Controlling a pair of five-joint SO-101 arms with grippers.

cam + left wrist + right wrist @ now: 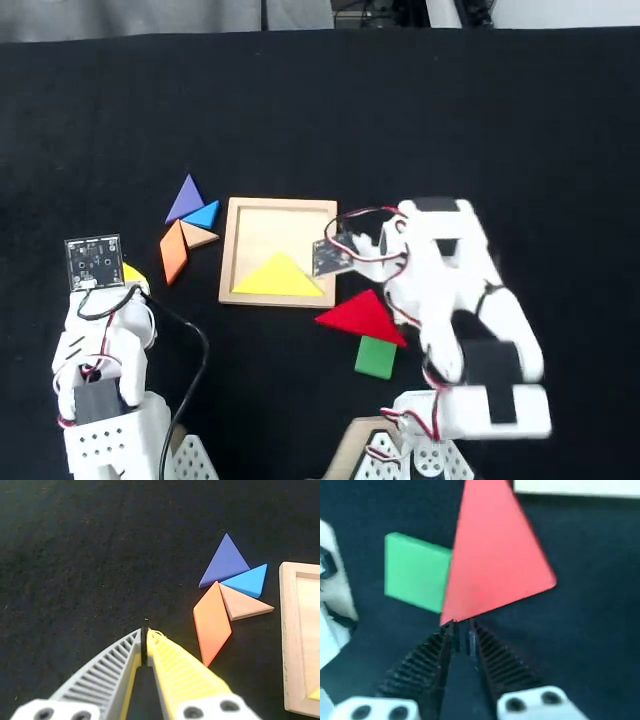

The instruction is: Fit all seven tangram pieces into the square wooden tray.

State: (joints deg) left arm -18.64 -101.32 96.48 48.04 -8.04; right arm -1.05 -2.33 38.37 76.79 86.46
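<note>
**2 closed grippers, 1 piece in the tray**

The square wooden tray [278, 212] sits at the middle of the black table [480, 120]. 1 large yellow triangle [278, 277] lies inside it against the near wall.

On one side of the tray, 4 pieces cluster together: a purple triangle [186, 199], a blue triangle [204, 214], a tan triangle [198, 236] and an orange parallelogram [173, 252]. The left gripper [146, 632] hangs over bare cloth near this cluster, its grey and yellow fingers pressed together.

On the other side, a large red triangle [362, 316] lies just off the tray's near corner. A green square [376, 357] sits right beside it, the 2 touching or overlapping in the high view. The right gripper [461, 630] has its black fingers drawn almost together, a thin slit between them, with the tips at 1 corner of the red triangle.
</note>
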